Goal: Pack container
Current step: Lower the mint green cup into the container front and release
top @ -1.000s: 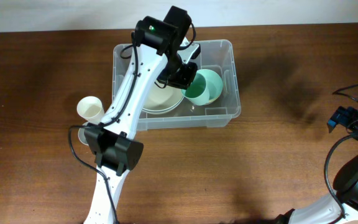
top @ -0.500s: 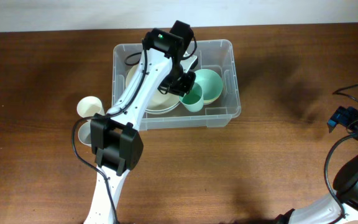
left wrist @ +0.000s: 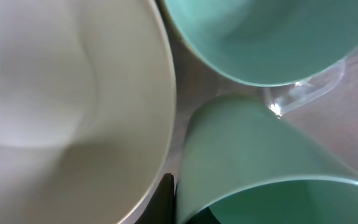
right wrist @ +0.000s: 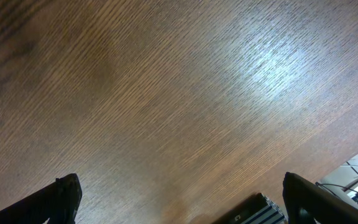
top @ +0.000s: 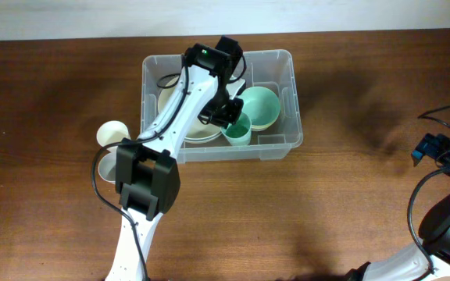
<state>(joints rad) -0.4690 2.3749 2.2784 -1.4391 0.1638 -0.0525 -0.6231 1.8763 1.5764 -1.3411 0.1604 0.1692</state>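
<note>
Left claw [top: 228, 120] hangs inside the container [top: 291, 78], closed on the rim of a small green cup [top: 238, 134]. In the wrist view the dark tips of both fingers show, one on each side of the cup's wall.

Well to the claw's left, outside the bin, a cream cup [top: 113, 134] stands on the table [top: 350, 203], waiting to be packed. Just left of the claw, inside the bin, lies a wide cream bowl [top: 204, 127]; its rim comes nearly up to the held cup. Directly below the claw the green cup is low in the bin, close to the near wall, in the narrow gap between the two bowls. Just to the claw's right and a little farther back sits a green bowl [top: 261, 105], its edge close to the cup.

That gap is what the next move turns on: the cup probably has to settle between the two bowl rims without riding up on either. The bin's long axis runs left to right under the claw, so the only free room lies toward the right end.

Far to the right, the right claw [top: 431, 148] hovers over bare wood with its fingers spread wide, holding nothing. The left arm is clearly the nearer one.
</note>
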